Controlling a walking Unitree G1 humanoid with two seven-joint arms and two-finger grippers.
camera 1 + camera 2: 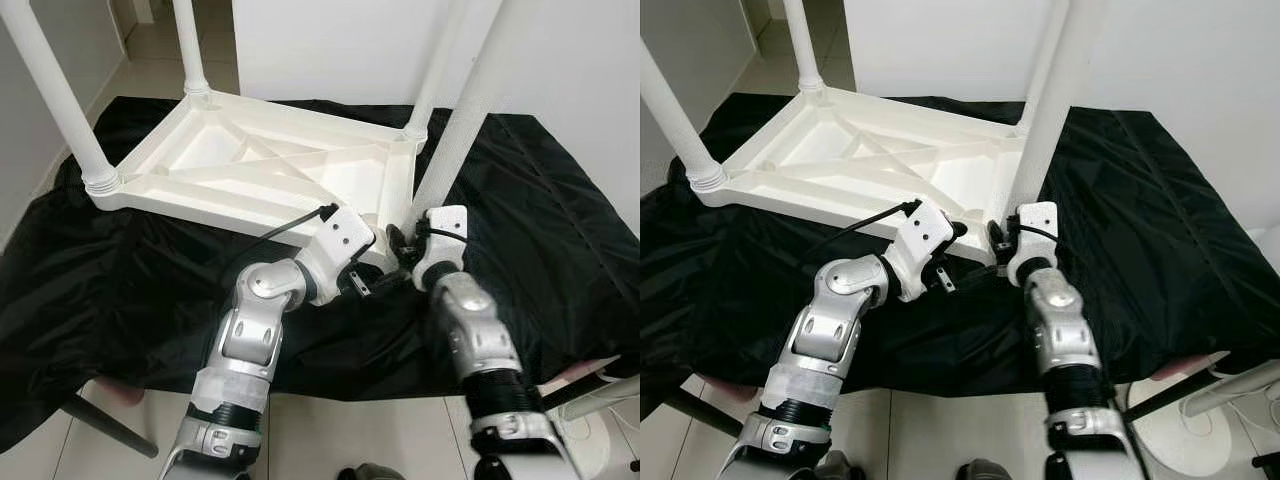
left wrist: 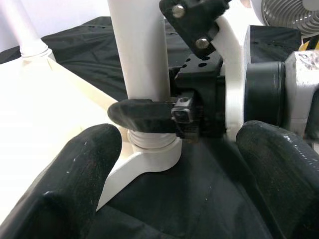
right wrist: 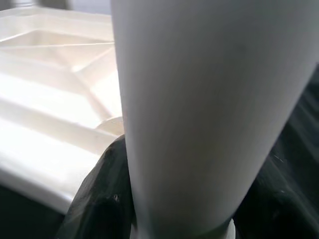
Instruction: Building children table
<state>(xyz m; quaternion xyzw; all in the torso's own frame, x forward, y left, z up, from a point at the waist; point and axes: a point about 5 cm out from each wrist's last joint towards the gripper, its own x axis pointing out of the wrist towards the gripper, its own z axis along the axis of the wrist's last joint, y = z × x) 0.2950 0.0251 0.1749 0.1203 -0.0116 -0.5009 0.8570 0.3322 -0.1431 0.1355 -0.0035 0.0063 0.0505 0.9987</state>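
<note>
Black cloth [image 1: 560, 220]; table [image 1: 250, 165] upturned; leg [image 1: 470, 110] upright; right gripper [image 1: 405, 248] clamped

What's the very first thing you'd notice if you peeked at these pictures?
A white plastic table lies upside down on a black cloth, its legs sticking straight up. At the corner nearest the robot, the right gripper is closed around the bottom of one leg, just above the socket. The left gripper waits open right beside that same corner.
</note>
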